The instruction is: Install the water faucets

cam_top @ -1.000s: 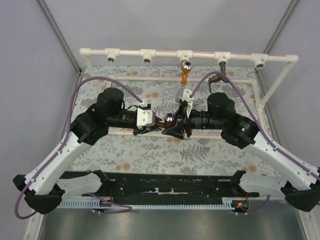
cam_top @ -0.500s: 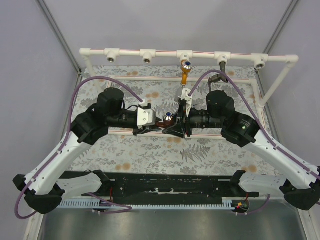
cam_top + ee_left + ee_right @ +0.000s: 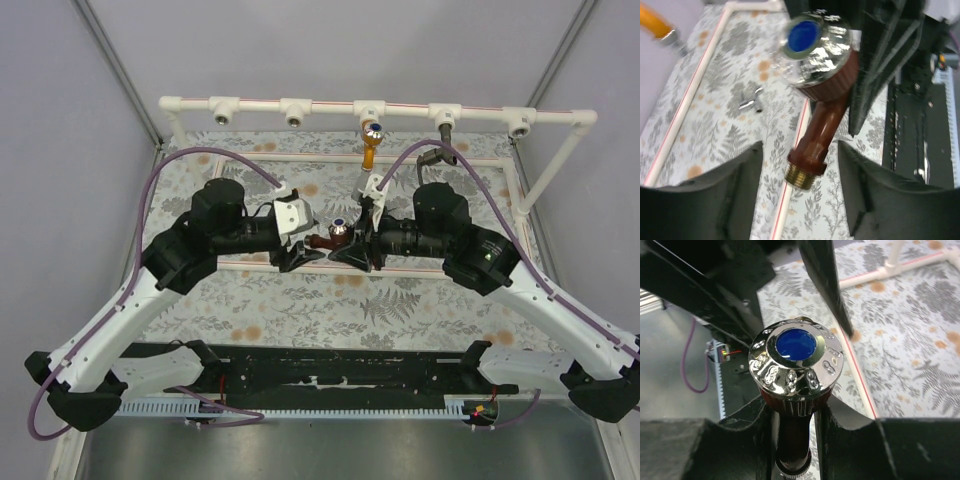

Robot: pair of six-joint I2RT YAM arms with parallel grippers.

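Observation:
A reddish-brown faucet (image 3: 330, 239) with a chrome knob and blue cap hangs in mid-air over the table's middle. My right gripper (image 3: 352, 246) is shut on its body just under the knob (image 3: 796, 360). My left gripper (image 3: 303, 251) is open. Its fingers (image 3: 735, 185) stand either side of the faucet's brass threaded end (image 3: 803, 176) without touching it. A golden-orange faucet (image 3: 371, 146) hangs from the middle fitting of the white pipe frame (image 3: 260, 105). A dark grey faucet (image 3: 446, 133) sits in the fitting to its right. A silver faucet (image 3: 751, 102) lies on the mat.
The pipe frame runs along the back, with open fittings (image 3: 223, 117) at the left and one (image 3: 518, 128) at the far right. Its right leg (image 3: 550, 170) slants down to the mat. Thin white rails (image 3: 300, 158) with red stripes lie on the fern-patterned mat.
My left gripper has turned and opened, letting go of the reddish-brown faucet. The faucet's threaded end now shows between the two grippers. The right gripper keeps hold.

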